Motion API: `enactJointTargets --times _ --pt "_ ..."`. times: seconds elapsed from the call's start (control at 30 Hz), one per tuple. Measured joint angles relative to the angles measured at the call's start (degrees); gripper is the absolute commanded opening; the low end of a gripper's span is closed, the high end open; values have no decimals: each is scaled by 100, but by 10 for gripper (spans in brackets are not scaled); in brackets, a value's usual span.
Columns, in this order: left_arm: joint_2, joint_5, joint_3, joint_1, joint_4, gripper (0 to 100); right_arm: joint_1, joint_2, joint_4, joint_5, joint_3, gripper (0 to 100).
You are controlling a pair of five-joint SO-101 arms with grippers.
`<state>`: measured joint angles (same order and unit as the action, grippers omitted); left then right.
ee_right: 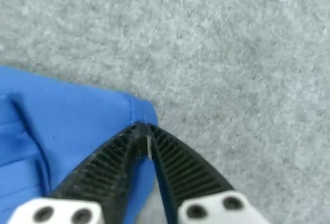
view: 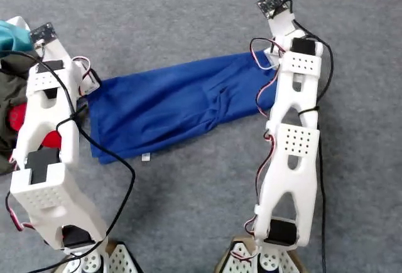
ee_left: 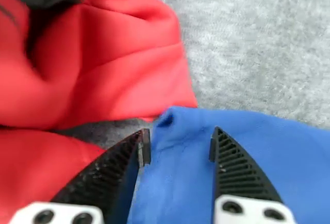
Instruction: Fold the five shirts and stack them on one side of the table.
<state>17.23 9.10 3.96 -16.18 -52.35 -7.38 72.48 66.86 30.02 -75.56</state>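
Overhead, a blue shirt [view: 176, 107] lies stretched in a long band across the grey tabletop [view: 188, 210], roughly folded lengthwise and creased in the middle. One end sits under the tip of the left arm [view: 44, 135] and the other under the tip of the right arm [view: 295, 116]. At the left edge of the tabletop, beside and partly under the left arm, clothes are heaped together: a red shirt [view: 17, 119], a dark garment [view: 12, 91] and a teal garment [view: 9, 34] at the far end. The blue shirt's left end lies close to this heap.

From the left wrist, the left pincer [ee_left: 178, 144] hangs low over a corner of the blue shirt with its fingers well apart. The corner lies flat between them and neither finger pinches it. The red shirt lies rumpled just beside that corner, with only a small wedge of grey tabletop showing beside where the two fabrics meet.

From the right wrist, the right pincer [ee_right: 144, 136] has its fingertips pressed together right at the outer corner of the blue shirt — it appears to nip the hem there, though the cloth in the grip is too slight to see clearly. Beyond that corner the tabletop runs on.
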Motion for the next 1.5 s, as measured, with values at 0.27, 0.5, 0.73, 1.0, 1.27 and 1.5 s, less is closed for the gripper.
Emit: enactJointTargets --times 0.27,0.5,0.73,1.0,1.27,1.5 --pt "0 26 0 -35 0 199 79 -835 1741 0 -958 3" --pt "0 185 0 53 18 200 897 -1574 3411 -202 -1319 3" --pt "0 220 0 62 18 198 1574 -3191 3455 -369 1503 2" --pt "0 264 369 62 527 198 2593 -5213 2822 141 5169 2" --pt "0 264 598 -35 905 200 3156 -5284 1943 176 6101 2" --pt "0 264 598 -35 905 200 3464 -4281 1626 18 5820 2"
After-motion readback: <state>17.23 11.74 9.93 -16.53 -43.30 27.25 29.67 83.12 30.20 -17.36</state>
